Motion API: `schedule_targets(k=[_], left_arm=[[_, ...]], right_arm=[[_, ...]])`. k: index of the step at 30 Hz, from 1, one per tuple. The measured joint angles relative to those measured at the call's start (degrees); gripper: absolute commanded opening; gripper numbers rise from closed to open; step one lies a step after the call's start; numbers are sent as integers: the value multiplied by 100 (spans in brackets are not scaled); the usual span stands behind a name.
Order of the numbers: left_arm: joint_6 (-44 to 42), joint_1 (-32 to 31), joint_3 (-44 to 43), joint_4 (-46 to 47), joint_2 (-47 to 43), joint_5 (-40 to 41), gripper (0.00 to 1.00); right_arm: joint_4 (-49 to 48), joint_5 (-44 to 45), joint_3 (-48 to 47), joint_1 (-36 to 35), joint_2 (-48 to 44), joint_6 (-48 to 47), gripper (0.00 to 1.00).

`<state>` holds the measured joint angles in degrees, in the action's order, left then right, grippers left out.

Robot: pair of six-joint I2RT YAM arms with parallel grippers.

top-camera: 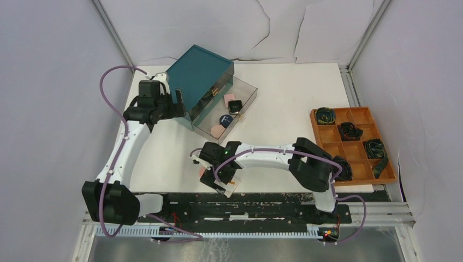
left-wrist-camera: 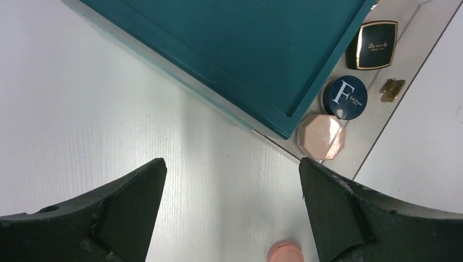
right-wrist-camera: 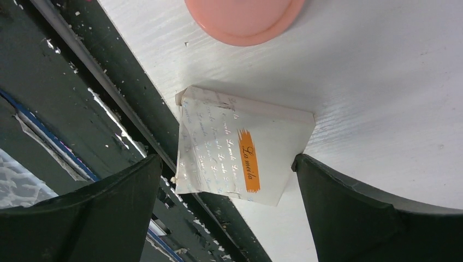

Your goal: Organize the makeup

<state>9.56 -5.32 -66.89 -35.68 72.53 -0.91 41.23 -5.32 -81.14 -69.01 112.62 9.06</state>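
Table [top-camera: 284, 98] filled the middle of the top view, w/ the teal box [top-camera: 199, 73] at upper centre-left and its clear drawer [top-camera: 252, 95] pulled out toward frame centre.

Step in hand, my read: lift the white pad and carry it to that drawer. To do it well:
- The pad lay flat and thin, partly hanging past the table's near edge. Prob. best to bring one finger down off the edge, under the overhang, and pinch there rather than scrape along the top.
- Close slowly, since a push could tip it off the edge.
- Keep clear of the pink disc next to it.

Right tool [right-wrist-camera: 227, 161], bottom centre of the top view, stood wide open and held nothing. Left tool [left-wrist-camera: 232, 166], upper left by the box's side, was also wide open and empty, over bare table.

White pad [right-wrist-camera: 229, 147], w/ an orange label, sat mid-frame in the right wrist view, between the two fingers. Its corner met or nearly met the finger at lower right; can't tell which. The finger at lower left hung in front of the dark rail [right-wrist-camera: 82, 87] past the edge. Pink disc [right-wrist-camera: 243, 16] was at top of frame, just beyond the pad and apart from it.

Already in the drawer, upper right of the left wrist view, in a row: black compact [left-wrist-camera: 372, 45], F tin [left-wrist-camera: 345, 96], beige disc [left-wrist-camera: 321, 136]. Pink square [top-camera: 232, 98] showed in the top view only.
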Motion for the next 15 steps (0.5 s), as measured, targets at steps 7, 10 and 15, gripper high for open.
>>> schedule_targets(k=[7,10,15], left_arm=[[2,-2,68,107,-109,-229,98],[2,-7,98,149,-111,-260,98],[2,-7,197,170,-120,-269,98]], right_arm=[[-109,337,0,-28,66,267,100],[-221,516,59,-35,90,326,100],[-518,839,232,-22,170,376,100]])
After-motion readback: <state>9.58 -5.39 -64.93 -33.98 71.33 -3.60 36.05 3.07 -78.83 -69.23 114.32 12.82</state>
